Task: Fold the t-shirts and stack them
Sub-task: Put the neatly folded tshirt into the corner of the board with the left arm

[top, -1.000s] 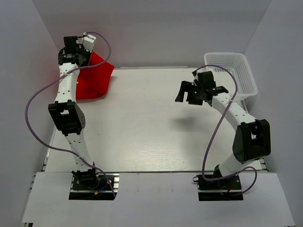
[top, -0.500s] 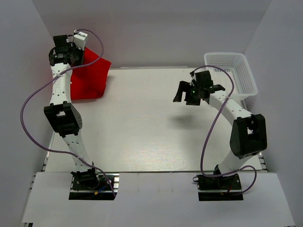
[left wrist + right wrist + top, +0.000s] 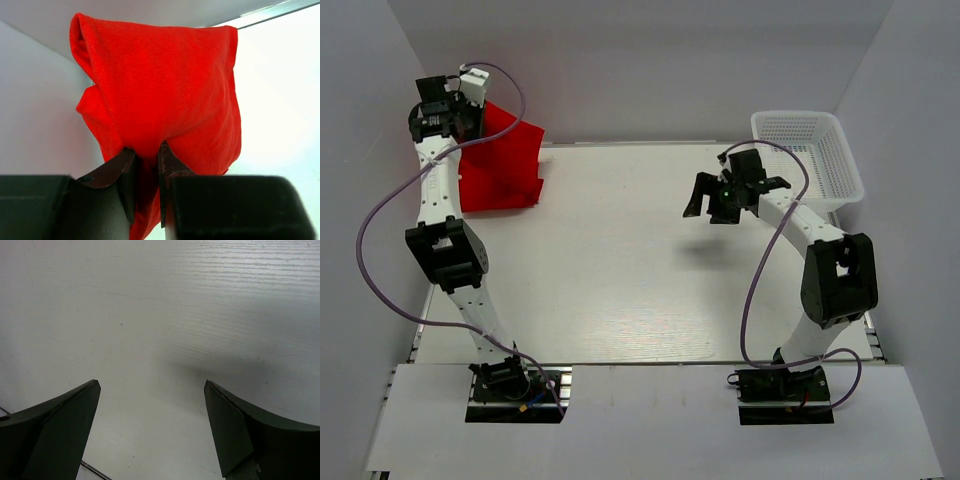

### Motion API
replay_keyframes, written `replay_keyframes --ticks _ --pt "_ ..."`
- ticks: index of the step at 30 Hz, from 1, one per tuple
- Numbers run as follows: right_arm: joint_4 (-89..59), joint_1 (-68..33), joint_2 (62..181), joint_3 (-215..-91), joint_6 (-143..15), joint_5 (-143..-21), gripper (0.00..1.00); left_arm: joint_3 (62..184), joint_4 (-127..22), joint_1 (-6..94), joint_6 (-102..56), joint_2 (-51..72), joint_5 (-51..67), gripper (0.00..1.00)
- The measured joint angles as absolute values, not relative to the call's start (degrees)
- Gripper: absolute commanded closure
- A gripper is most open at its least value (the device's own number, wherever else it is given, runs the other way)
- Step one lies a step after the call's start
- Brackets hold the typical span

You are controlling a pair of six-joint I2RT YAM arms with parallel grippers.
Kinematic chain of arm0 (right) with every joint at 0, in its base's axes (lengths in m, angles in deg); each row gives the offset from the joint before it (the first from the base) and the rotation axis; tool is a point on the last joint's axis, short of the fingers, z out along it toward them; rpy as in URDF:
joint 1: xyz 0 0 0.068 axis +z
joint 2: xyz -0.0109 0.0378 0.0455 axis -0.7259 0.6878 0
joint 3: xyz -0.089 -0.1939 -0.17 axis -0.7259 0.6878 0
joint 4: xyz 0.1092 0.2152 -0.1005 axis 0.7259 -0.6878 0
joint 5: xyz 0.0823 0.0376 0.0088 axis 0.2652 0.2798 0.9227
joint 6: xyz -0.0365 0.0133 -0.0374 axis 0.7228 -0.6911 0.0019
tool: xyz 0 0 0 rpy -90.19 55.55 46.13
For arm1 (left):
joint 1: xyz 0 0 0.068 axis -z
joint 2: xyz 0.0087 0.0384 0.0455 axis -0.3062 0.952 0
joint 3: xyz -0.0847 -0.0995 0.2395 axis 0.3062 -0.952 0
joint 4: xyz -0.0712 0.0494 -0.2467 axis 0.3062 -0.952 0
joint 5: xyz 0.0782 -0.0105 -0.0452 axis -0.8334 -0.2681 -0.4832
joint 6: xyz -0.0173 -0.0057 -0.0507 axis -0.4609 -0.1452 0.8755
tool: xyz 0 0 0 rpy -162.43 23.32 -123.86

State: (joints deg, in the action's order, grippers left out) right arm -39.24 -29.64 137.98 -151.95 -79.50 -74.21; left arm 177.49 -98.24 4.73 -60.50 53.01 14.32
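At the far left corner of the desk (image 3: 620, 270), a red t-shirt (image 3: 505, 170) hangs bunched from the left claw (image 3: 146, 155), which is clamped on a fold of its cloth. Best to carry it over the desk's middle and lower it slowly so it spreads flat — the right claw (image 3: 152, 385), jaws wide apart and empty, hovers near the white basket (image 3: 842, 165), well placed to catch a second edge.

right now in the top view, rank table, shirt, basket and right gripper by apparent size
1. table
2-3. shirt and basket look close; shirt hangs lifted, nearer the camera, so unranked
4. right gripper
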Motion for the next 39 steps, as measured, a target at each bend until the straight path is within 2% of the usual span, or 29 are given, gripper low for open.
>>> replay_keyframes --ticks 8,17,19,20,21,31,39 --pt "-40.2 -29.5 141.0 -155.3 -80.0 -73.1 0.10 175.9 -97.4 2.2 -60.3 54.2 12.3 1.00" --pt "-40.3 -29.2 143.6 -157.1 -81.0 -71.7 0.10 176.0 -94.7 -0.4 -60.1 62.1 7.8 1.00" --pt "-40.4 -29.1 144.1 -157.9 -81.0 -71.7 0.10 176.6 -94.2 -0.6 -59.5 64.1 4.8 0.43" --pt "-40.4 -29.1 144.4 -158.3 -81.0 -71.7 0.10 176.9 -93.8 -0.8 -59.4 65.0 3.2 0.18" --pt "-40.4 -29.1 144.6 -158.7 -81.0 -71.7 0.10 177.2 -93.4 -0.8 -58.9 65.8 1.4 0.00" --pt "-40.6 -28.9 144.4 -158.9 -80.4 -72.0 0.10 179.8 -91.3 -0.8 -54.0 65.3 -4.1 0.00" --pt "-40.1 -28.7 135.1 -151.4 -79.0 -74.5 0.10 176.3 -93.7 1.0 -44.5 56.8 5.5 0.00"
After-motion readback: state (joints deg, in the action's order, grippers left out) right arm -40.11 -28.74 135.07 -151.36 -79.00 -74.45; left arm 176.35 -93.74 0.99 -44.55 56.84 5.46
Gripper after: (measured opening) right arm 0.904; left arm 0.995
